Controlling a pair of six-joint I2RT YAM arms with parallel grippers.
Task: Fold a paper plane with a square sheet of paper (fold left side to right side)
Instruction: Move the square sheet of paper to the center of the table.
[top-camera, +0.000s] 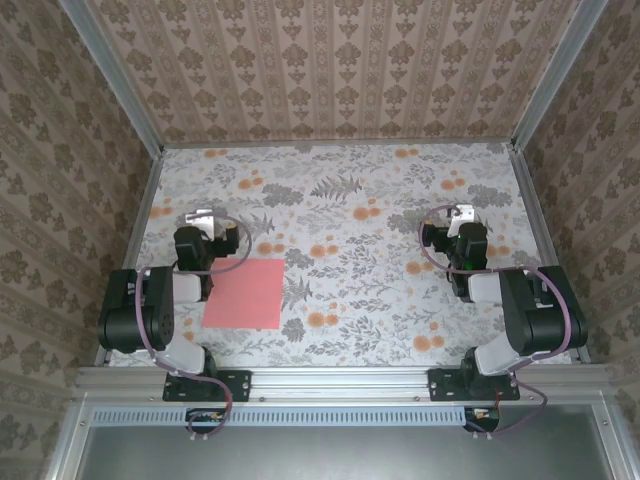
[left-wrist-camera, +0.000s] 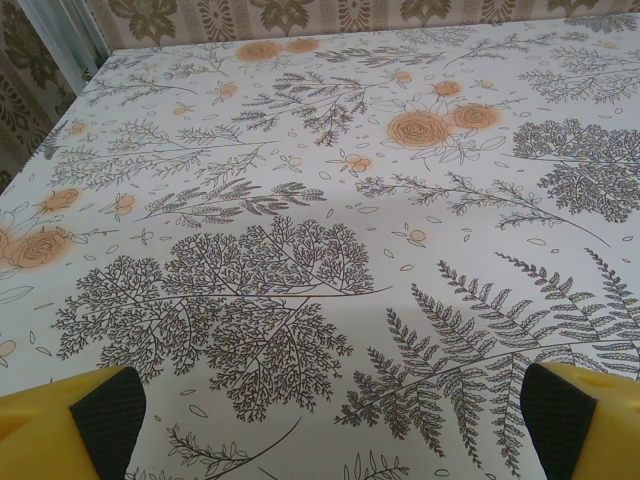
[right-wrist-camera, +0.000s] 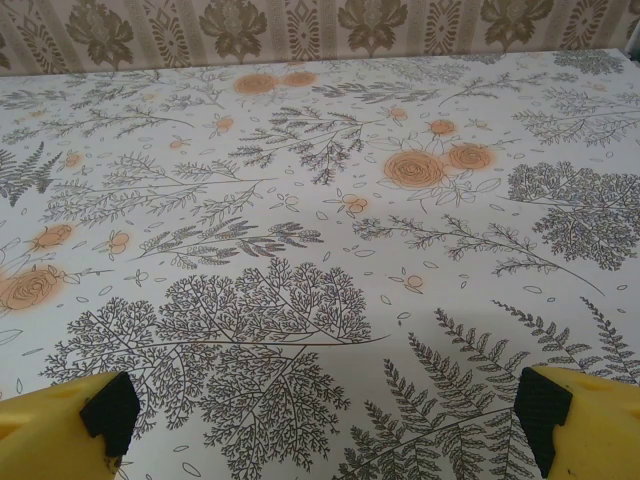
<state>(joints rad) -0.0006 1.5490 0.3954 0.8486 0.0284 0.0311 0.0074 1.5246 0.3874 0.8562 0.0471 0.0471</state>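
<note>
- The pale floral cotton tablecloth is covering the whole table. Its small orange flower prints are sitting close in hue to the paper, so the plain colour block should be guiding any aim.
- The black left arm is resting folded back just beside the paper, while the black right arm is sitting well apart from it.
- The thin salmon-pink square sheet of paper is lying flat and unfolded at the near left of the table. Whether its left edge is touching the left arm cannot be told.
- The left gripper is standing with its yellow fingers spread wide, holding nothing and facing bare cloth.
- The right gripper is likewise gaping apart and holding nothing.
- The first fold is probably calling for the left gripper to tease up the left edge gently. The right gripper would be pinning the right edge so the sheet is not sliding.
- Edges should be lining up before any crease is pressed.
</note>
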